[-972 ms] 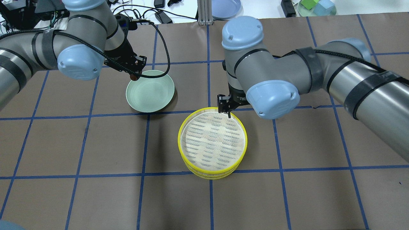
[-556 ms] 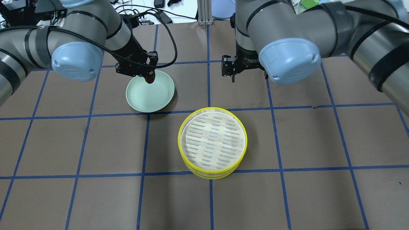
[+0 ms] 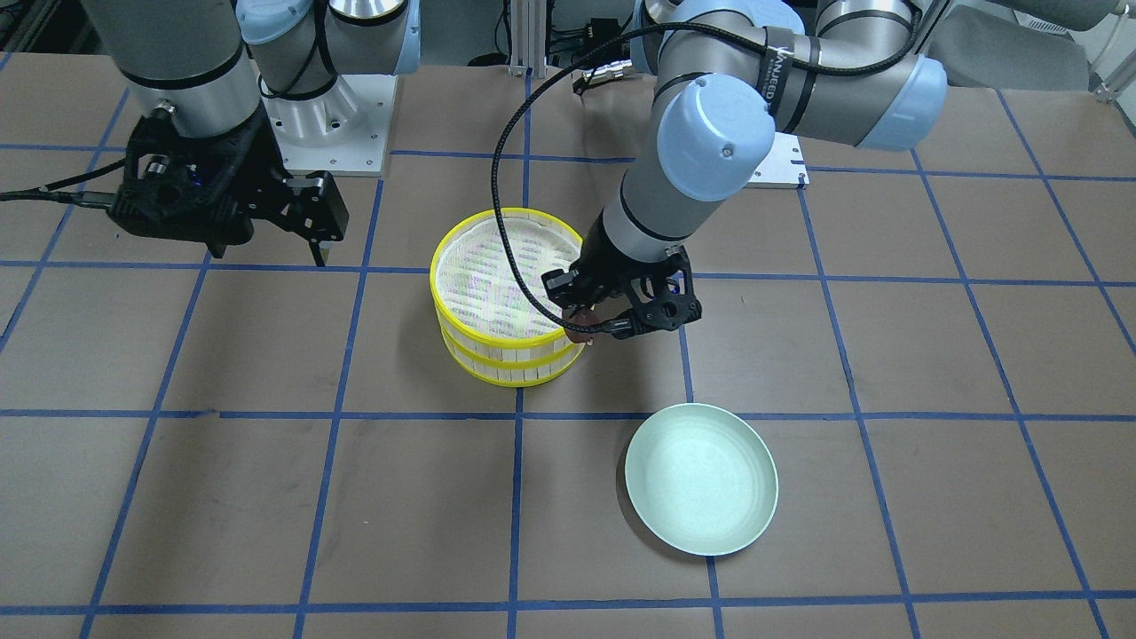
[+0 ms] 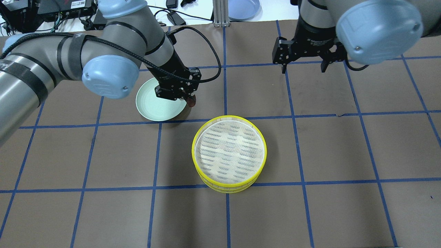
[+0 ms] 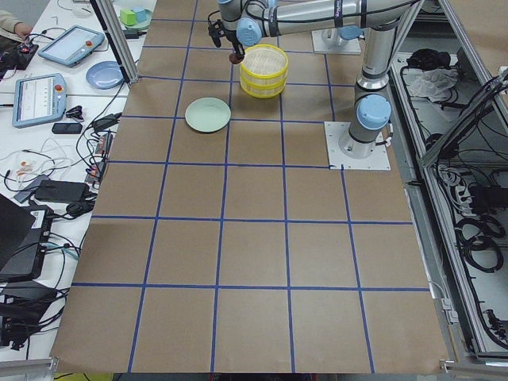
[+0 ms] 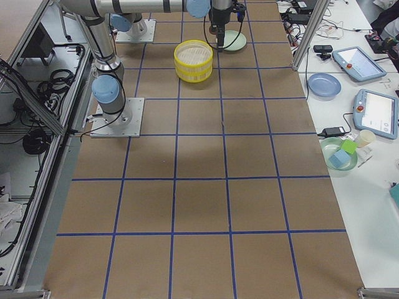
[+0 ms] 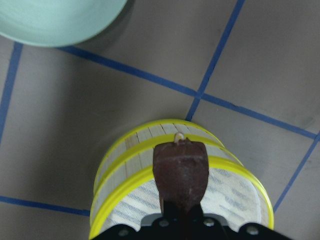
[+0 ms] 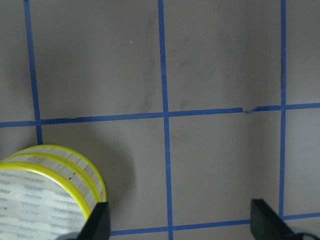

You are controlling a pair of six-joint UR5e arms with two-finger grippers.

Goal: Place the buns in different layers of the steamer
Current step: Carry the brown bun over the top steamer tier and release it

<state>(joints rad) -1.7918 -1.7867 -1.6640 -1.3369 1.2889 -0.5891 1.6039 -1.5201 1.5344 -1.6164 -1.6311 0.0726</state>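
The two steamer layers (image 4: 227, 187) stand stacked at the table's middle, with yellow rims and an empty top tray (image 3: 506, 364). My left gripper (image 4: 190, 99) is shut on the dark reddish-brown bun (image 3: 581, 326). It holds the bun above the table between the pale green plate (image 4: 151, 105) and the stack, beside the top rim. In the left wrist view the bun (image 7: 180, 170) hangs over the steamer's edge (image 7: 127, 167). My right gripper (image 4: 304, 69) is open and empty, far right of the stack. The cream-white bun shows in no view.
The green plate (image 3: 701, 484) is empty. A blue plate (image 4: 243, 7), an aluminium post (image 4: 219, 13), cables and a dish of coloured blocks (image 4: 341, 8) lie beyond the table's far edge. Blue tape lines grid the brown table.
My left gripper has carried the brown bun from the plate's far left rim rightward and nearer, toward the steamer. My right gripper has left the steamer's far rim and moved away to the far right.
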